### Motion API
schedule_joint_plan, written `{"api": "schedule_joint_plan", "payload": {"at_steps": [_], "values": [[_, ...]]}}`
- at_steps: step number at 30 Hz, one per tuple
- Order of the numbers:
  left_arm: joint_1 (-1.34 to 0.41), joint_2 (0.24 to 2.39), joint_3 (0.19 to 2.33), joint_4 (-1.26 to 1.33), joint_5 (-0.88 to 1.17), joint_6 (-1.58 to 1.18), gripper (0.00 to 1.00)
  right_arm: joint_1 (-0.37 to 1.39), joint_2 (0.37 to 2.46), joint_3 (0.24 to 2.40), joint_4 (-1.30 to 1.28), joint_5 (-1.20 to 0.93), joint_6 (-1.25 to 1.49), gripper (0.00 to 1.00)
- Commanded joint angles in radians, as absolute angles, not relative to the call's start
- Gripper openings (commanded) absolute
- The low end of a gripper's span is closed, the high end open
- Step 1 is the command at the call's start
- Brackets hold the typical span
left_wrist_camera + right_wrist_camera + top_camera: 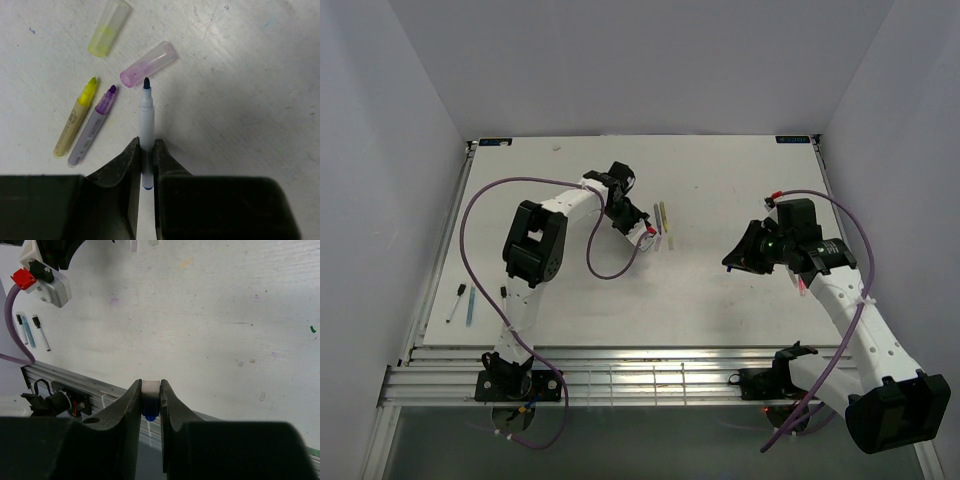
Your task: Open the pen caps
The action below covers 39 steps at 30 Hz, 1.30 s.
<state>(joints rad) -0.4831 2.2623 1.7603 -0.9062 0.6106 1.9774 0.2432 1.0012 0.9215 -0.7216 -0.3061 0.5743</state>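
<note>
Blue-tipped white pen [146, 131] sits uncapped at centre of the left wrist view, tip up-frame, barrel pinched between the closed jaws of the left gripper [146, 150]. Its cap looks to be the small white-and-blue piece [149, 399] at lower centre of the right wrist view, clamped in the nearly closed right gripper [149, 392].

Around the held pen: yellow pen [75, 117] and purple pen [93, 125] lie side by side at left of frame, both uncapped. Pink cap [149, 63] lies just above the blue tip; yellow cap [108, 27] is at upper left. In the top view this cluster is at upper centre on the table [720, 180]; right gripper is well apart at centre right.

Three more markers [460, 300] lie at far left of the top view; whether they are capped I cannot tell.

Step, as I judge it: blue pen just separated from cap. Next calls for setting pen down beside the others, dropping the cap, then going for the left-edge markers.
</note>
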Motion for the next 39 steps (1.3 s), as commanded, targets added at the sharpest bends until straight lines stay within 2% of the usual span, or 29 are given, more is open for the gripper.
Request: {"api": "schedule_joint_plan", "payload": {"at_steps": [1, 3, 11, 36, 39], "values": [[-0.511, 2.302, 1.706, -0.794, 0.444, 2.295, 0.0, 0.238, 0.994, 0.91, -0.643, -0.276, 0.545, 0.08], [-0.521, 2.306, 1.68, -0.749, 0.379, 2.304, 0.0, 0.236, 0.996, 0.893, -0.632, -0.278, 0.543, 0.08], [-0.502, 2.313, 1.614, -0.623, 0.365, 2.322, 0.0, 0.227, 0.995, 0.854, -0.595, -0.304, 0.546, 0.08], [-0.462, 2.267, 1.549, -0.607, 0.406, 2.303, 0.0, 0.222, 1.002, 0.836, -0.574, -0.316, 0.558, 0.08], [-0.459, 2.266, 1.542, -0.604, 0.42, 2.301, 0.06, 0.219, 1.0, 0.831, -0.571, -0.316, 0.561, 0.08]]}}
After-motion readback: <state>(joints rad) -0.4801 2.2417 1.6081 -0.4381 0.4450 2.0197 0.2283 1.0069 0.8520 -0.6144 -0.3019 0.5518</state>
